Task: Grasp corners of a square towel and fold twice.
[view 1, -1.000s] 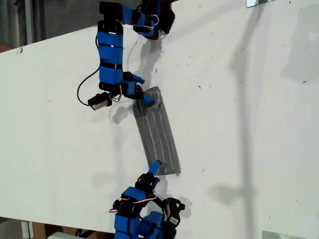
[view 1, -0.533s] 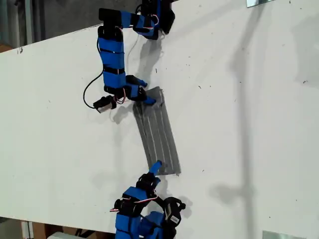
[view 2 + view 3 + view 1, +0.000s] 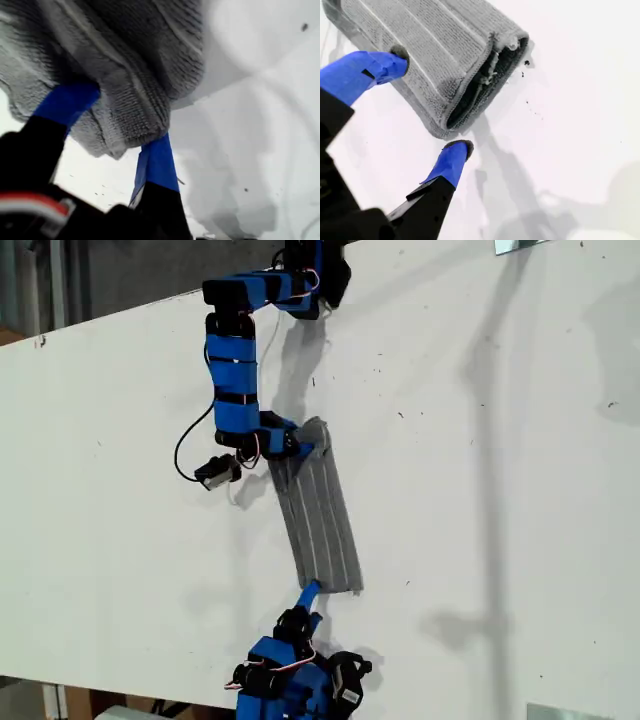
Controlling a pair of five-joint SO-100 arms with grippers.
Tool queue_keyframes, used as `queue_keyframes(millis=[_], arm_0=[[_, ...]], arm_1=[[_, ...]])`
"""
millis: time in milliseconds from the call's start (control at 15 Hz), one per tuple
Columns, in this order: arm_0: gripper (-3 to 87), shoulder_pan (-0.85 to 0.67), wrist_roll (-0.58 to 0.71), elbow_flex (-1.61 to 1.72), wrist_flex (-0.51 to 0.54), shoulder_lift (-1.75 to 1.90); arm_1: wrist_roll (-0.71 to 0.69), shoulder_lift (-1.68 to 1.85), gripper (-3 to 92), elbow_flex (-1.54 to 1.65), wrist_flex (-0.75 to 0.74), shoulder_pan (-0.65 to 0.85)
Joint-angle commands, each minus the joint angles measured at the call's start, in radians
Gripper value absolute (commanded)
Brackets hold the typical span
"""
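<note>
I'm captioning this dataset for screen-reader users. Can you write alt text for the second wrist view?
A folded grey towel with thin white stripes lies on a white table, its layered, slightly frayed end facing the camera. My second gripper is open around that end, one blue finger over the cloth and the other beside its edge, not yet closed on it.

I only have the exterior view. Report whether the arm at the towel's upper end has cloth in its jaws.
Observer: Yes. That is my first gripper; its wrist view shows the towel bunched and pinched between the jaws.
Operator: Now give me the lower arm.
Observer: My second gripper is open, straddling an edge of the folded end: one fingertip over the cloth, the other on the table.
Operator: Describe that end.
Observer: The layers gape open there, with a frayed corner showing.
</note>
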Motion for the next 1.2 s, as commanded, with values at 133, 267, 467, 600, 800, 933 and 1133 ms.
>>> queue_keyframes(millis=[133, 267, 467, 600, 800, 933, 1133], arm_0=[[32.5, -0.006, -0.046, 0.132, -0.006, 0.233], [32.5, -0.005, -0.057, 0.181, -0.017, 0.285], [32.9, -0.005, -0.023, 0.233, -0.107, 0.282], [33.0, -0.015, -0.009, 0.249, -0.129, 0.285], [33.0, -0.067, 0.011, 0.288, -0.153, 0.287], [33.0, -0.100, 0.018, 0.316, -0.160, 0.290], [33.0, -0.129, 0.043, 0.331, -0.193, 0.290]], arm_1=[[0.072, 0.089, -0.1, 0.262, -0.044, 0.061], [0.130, 0.319, -0.1, 0.491, -0.063, 0.129], [0.276, 0.920, -0.1, 0.730, 0.048, 0.166], [0.377, 1.192, -0.1, 0.773, 0.156, 0.146], [0.503, 1.414, -0.1, 0.696, 0.310, 0.106], [0.468, 1.462, -0.1, 0.612, 0.362, 0.135], [0.350, 1.279, -0.1, 0.480, 0.201, 0.097]])
